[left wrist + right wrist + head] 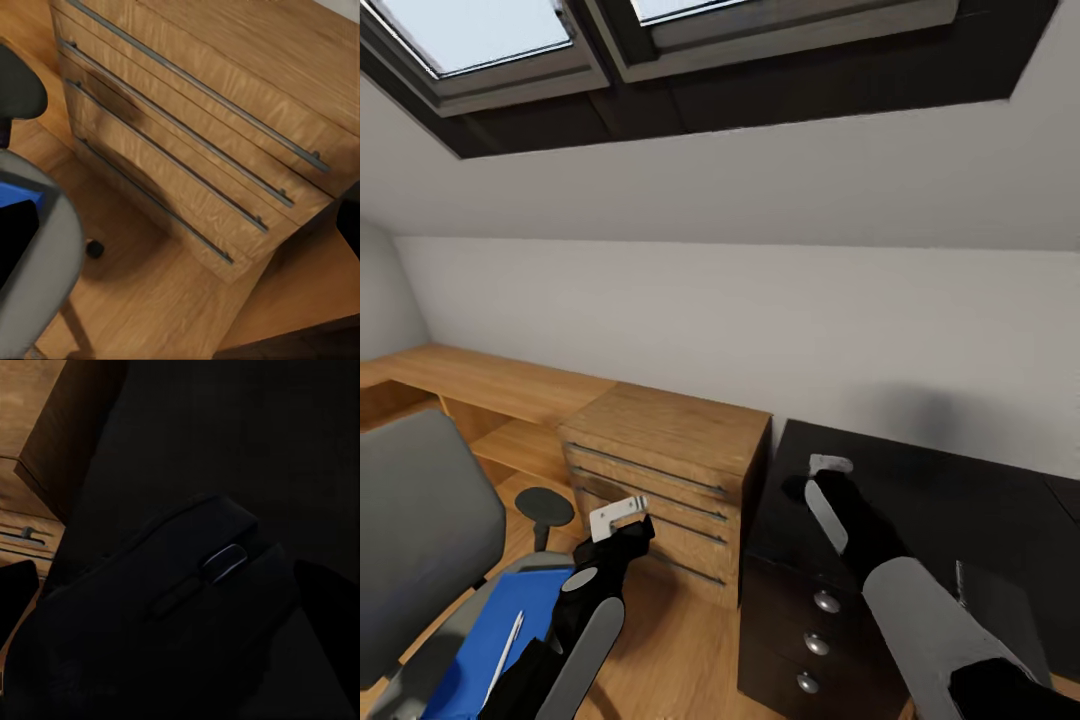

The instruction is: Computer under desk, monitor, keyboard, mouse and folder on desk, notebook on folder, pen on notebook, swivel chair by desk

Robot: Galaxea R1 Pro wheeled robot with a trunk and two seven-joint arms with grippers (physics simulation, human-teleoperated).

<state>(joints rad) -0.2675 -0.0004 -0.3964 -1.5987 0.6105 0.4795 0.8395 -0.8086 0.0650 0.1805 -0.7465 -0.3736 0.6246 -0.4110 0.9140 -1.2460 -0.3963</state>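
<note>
1. Desk (960,510): glossy black top with dark drawers and round silver knobs (817,644); it serves as the landmark here.
2. Light wood cabinet (660,470): grained, with slim metal bar handles (187,161); it stands just left of the desk, with a gap between them.
3. Mouse (187,607): smooth black oval with a grey scroll wheel, lying on the desk top near the cabinet edge.
4. Right gripper (822,480): poised over that desk corner, its dark fingertips (330,600) spread apart either side of the mouse.
5. Swivel chair (420,530): grey padded back, black armrest, left of the desk beyond the cabinet.
6. Folder (500,640): flat bright blue rectangle on the seat, with a thin white pen (505,650) on it.
7. Left gripper (622,520): near the cabinet front; I cannot tell whether it is parted or closed.
</note>
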